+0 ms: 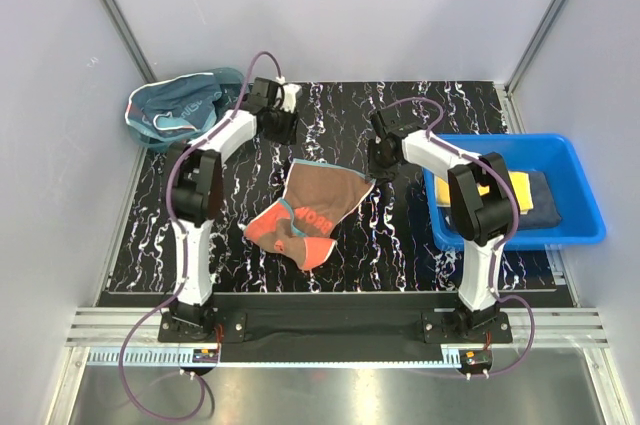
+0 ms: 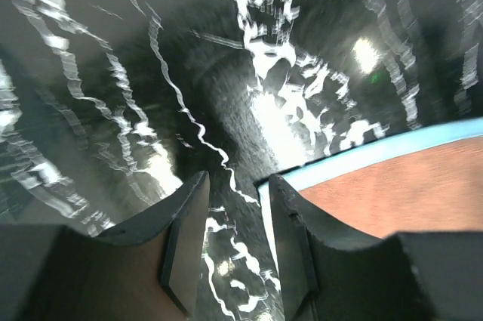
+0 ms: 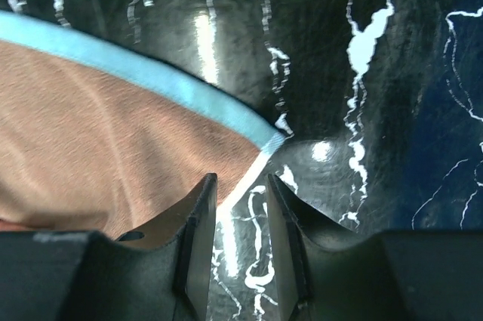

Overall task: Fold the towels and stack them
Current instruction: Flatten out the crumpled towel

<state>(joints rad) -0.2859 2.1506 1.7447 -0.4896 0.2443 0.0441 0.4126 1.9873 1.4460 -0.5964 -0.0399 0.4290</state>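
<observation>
The black, white-veined marble-patterned table is seen from above; at the centre of the frame the brown cloth towel with orange-red print and pale blue trim is spread loosely, creased, one orange flap turned over at its lower left; its upper right corner is reached by the right gripper, while the left gripper is held near its upper left corner

In the left wrist view the left gripper is seen with its jaws apart; marbled table and the towel's trimmed corner show in the gap; the towel fills the lower right of the frame, its blue-trimmed edge just beside the right-hand finger

In the right wrist view the right gripper is seen with its jaws narrowly parted; the towel covers the left half of the frame and its pale trimmed edge runs down into the gap; whether the cloth is touched by the pads cannot be told

At the right of the top view a rigid blue plastic bin is seen; a folded yellow towel and a dark grey-blue towel lie inside it, side by side; a teal printed cloth item sits at the upper left, over the table's corner
</observation>
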